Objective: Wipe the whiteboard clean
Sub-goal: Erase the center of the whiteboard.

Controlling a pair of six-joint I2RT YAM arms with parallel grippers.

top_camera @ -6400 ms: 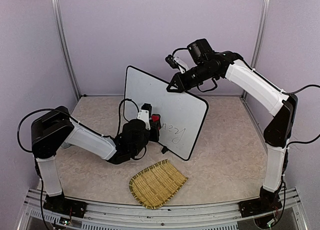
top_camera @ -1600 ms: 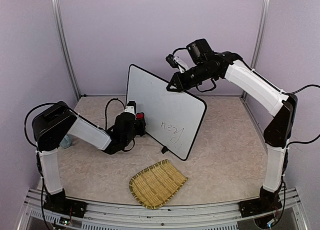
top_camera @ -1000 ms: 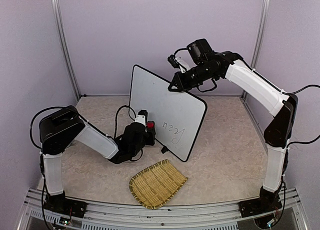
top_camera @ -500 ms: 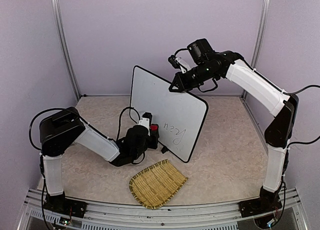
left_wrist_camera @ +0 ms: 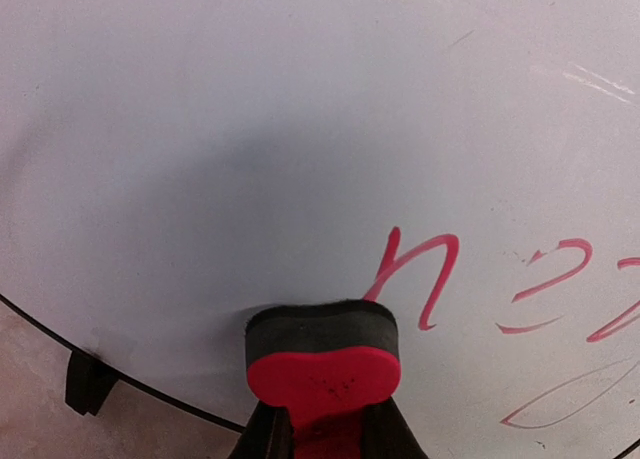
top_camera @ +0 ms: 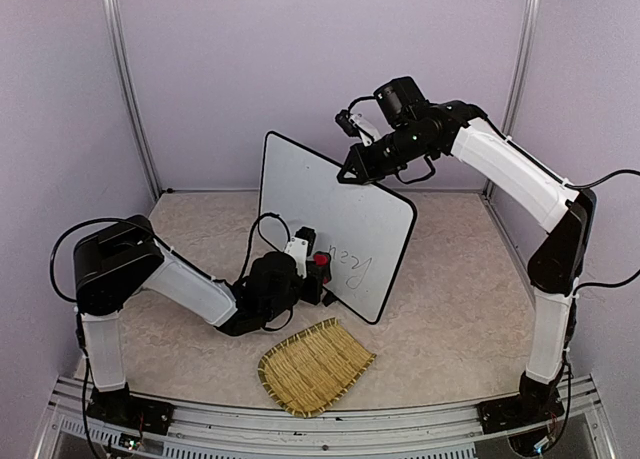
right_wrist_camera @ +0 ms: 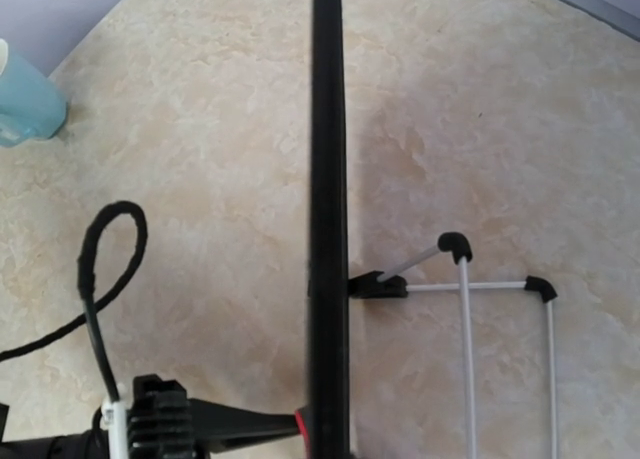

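One beige worktop (top_camera: pixel 450 279) carries one whiteboard (top_camera: pixel 320 194), standing upright at its centre with red writing low on its face. Of two arms, the right claw (top_camera: pixel 350 171) is clamped on the board's top rim. The left claw (top_camera: pixel 320 271) pinches one red eraser (left_wrist_camera: pixel 322 364) against the board beside the writing. One straw mat (top_camera: pixel 312 367) lies in front. One blue cup (right_wrist_camera: pixel 25 104) stands apart.

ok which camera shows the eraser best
The left wrist view: the eraser sits close up at lower middle, its black felt against the whiteboard beside the red writing. The top external view shows only a small red spot by the board; the right wrist view a red sliver at the board's edge.
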